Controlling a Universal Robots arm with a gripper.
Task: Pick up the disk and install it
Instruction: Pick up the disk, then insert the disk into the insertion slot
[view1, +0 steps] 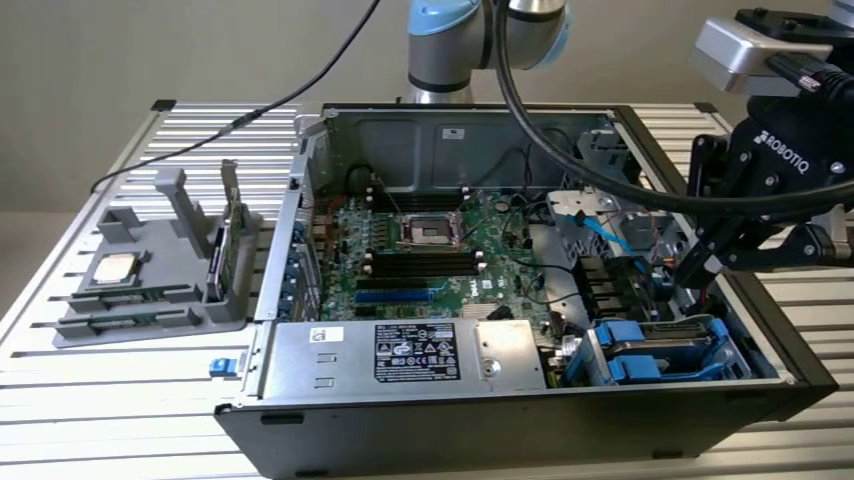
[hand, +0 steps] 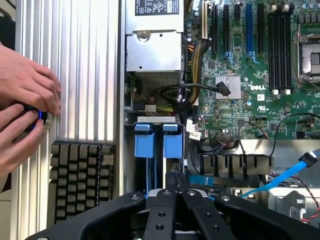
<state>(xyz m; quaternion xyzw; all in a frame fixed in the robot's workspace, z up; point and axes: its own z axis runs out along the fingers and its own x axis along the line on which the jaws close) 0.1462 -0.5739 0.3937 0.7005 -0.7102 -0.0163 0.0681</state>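
We see our tool (view1: 694, 272), fingers pressed together on nothing, hanging above the open computer case (view1: 534, 430) near its wall on the exterior view's right, just above the disk (view1: 661, 342) seated in the corner bay. A blue cable (view1: 587, 225) and black wiring crowd the bay's inner side. The power supply (view1: 400, 355) flanks it, and a person's hands (hand: 27, 85) rest on the slatted tabletop (hand: 85, 75) outside.

Green motherboard (view1: 414, 250), blue-framed disk (view1: 658, 352), black gripper (hand: 176, 181), silver ribbed table (view1: 134, 400), light blue cable (hand: 295, 172)
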